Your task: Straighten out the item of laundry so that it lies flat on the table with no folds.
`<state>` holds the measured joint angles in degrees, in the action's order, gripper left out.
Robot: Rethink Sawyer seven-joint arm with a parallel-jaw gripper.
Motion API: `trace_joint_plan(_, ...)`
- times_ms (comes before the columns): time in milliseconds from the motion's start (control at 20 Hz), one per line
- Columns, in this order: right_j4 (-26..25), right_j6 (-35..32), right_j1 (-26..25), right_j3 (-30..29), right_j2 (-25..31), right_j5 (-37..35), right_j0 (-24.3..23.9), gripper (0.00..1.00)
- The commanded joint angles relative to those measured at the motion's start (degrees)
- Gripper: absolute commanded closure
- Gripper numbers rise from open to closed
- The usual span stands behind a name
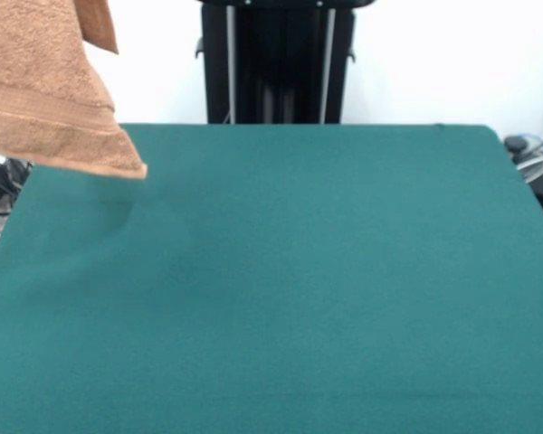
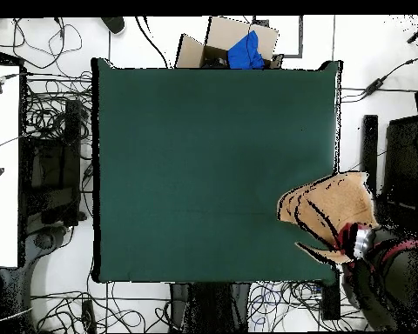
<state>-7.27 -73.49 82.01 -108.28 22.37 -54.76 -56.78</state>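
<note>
- A large table with a dark green cloth-like surface filled most of the front view, and its top was bare.
- The towel, light orange-brown terry, hung in the air above the table's far corner at the upper left of the front view.
- The cloth ran off the top and left edges of that picture, so what held it was not seen there.
- A woven band crossed the towel near its lower edge, and its lowest corner pointed toward the table surface.
- Whether that corner touched the table could not be told from the front view.
- A second flap of the same cloth hung behind the main sheet, near the top of the front view.
- In the overhead view the towel appeared bunched and folded over the table's corner nearest the robot, at the lower right of that picture.
- Part of the towel reached beyond the table edge there.
- The gripper showed as a pale part among red and black arm pieces, right against the towel, just off the table's corner.
- It was clamped on the cloth.
- The black pedestal stood behind the table's far edge.
- A cardboard box with a blue object sat beyond the table's opposite edge in the overhead view.
- Cables lay on the floor beside the table.
</note>
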Motion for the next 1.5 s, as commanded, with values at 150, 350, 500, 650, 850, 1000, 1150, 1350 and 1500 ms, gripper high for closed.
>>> trace_joint_plan(150,-1.5,0.67,-7.25,5.06,3.42,-6.03,3.97,1.0)
trace_joint_plan(350,-1.51,-0.29,-10.24,6.41,3.33,-4.29,5.45,1.0)
trace_joint_plan(500,-1.71,-0.74,-11.74,7.06,2.93,-2.55,6.45,1.0)
trace_joint_plan(650,-2.25,-1.09,-13.37,8.26,2.67,-1.87,7.43,1.0)
trace_joint_plan(850,-2.38,-1.47,-15.52,9.63,2.29,-1.17,8.44,1.0)
trace_joint_plan(1000,-2.21,-1.92,-16.02,9.53,1.72,-0.27,9.09,1.0)
trace_joint_plan(1150,-2.17,-2.49,-16.63,9.33,1.25,1.09,9.72,1.0)
trace_joint_plan(1350,-2.62,-3.92,-17.31,8.24,0.47,4.13,10.58,1.0)
trace_joint_plan(1500,-3.01,-4.49,-17.32,6.76,-0.14,6.53,10.82,1.0)
